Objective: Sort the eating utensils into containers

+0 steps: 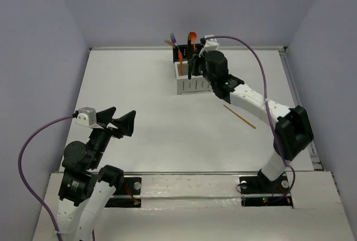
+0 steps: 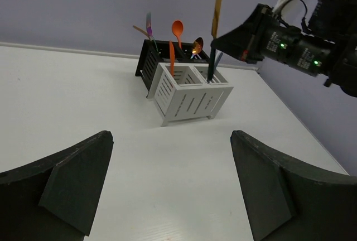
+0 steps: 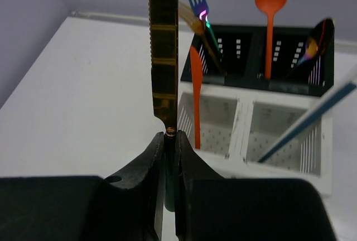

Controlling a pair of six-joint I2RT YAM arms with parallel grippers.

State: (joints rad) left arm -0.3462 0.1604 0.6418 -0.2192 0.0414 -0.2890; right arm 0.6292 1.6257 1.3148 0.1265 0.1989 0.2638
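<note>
The containers (image 1: 188, 78) are a joined block at the far middle of the table, two white holders (image 2: 189, 95) in front and two black (image 3: 262, 57) behind. My right gripper (image 3: 170, 140) is shut on the dark handle of a gold-bladed knife (image 3: 163, 51) and holds it upright, blade up, at the white holders (image 1: 191, 65). In the left wrist view the knife's (image 2: 216, 12) handle end reaches down at the right white holder. An orange knife (image 3: 195, 93), orange spoon (image 3: 270, 6), fork (image 3: 196, 1) and dark blue chopstick (image 3: 307, 121) stand in the holders. My left gripper (image 1: 124, 112) is open and empty.
A thin orange-gold chopstick (image 1: 240, 116) lies loose on the table to the right of the containers, beside my right arm (image 1: 262, 104). Purple cables (image 1: 245, 48) loop over both arms. Grey walls close in the table on three sides.
</note>
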